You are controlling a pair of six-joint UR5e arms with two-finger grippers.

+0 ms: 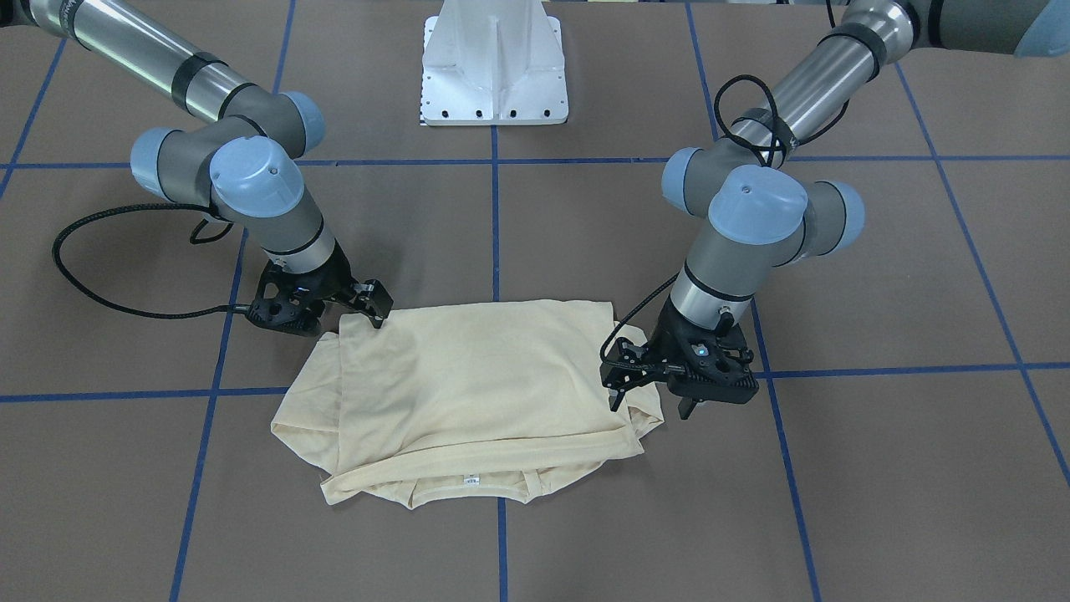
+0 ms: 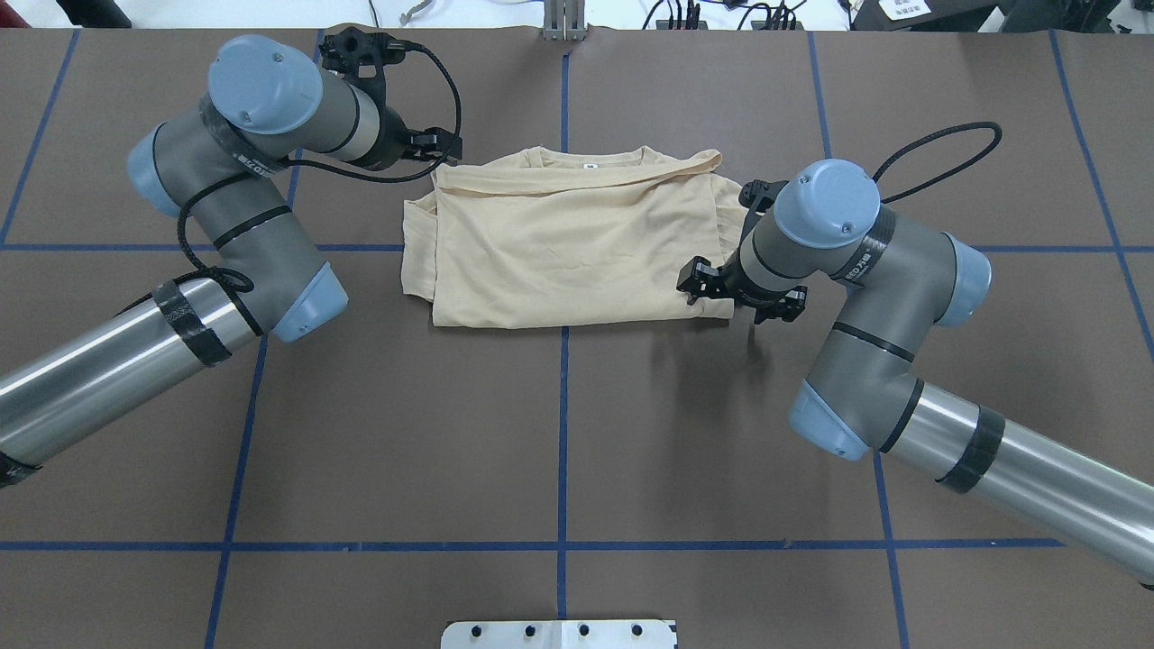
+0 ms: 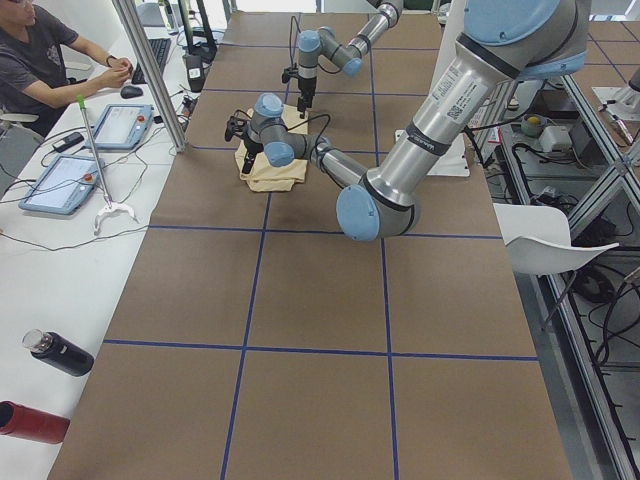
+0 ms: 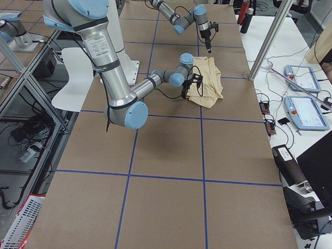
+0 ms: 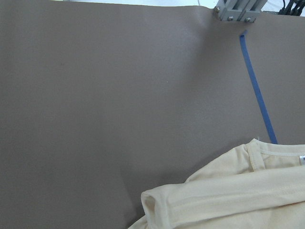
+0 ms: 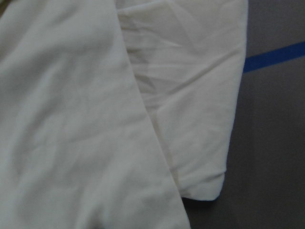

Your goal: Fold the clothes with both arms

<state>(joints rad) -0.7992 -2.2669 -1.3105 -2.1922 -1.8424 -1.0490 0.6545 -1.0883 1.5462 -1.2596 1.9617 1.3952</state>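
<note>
**Inspector:** Count of items?

**Assistant:** One pale cream-yellow thin-fabric T-shirt [image 1: 476, 376], lying folded on the table. Two black two-finger grippers.

**Inspector:** Jaws?

**Assistant:** Left gripper [image 1: 652, 405]: jaws spread, with the T-shirt's side edge directly beneath them. Right gripper [image 1: 334, 318]: jaws spread, with the hem corner at one fingertip. The T-shirt lies between both sets.

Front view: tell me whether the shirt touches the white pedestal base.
No, bare brown table separates the T-shirt from the white pedestal base.
</note>
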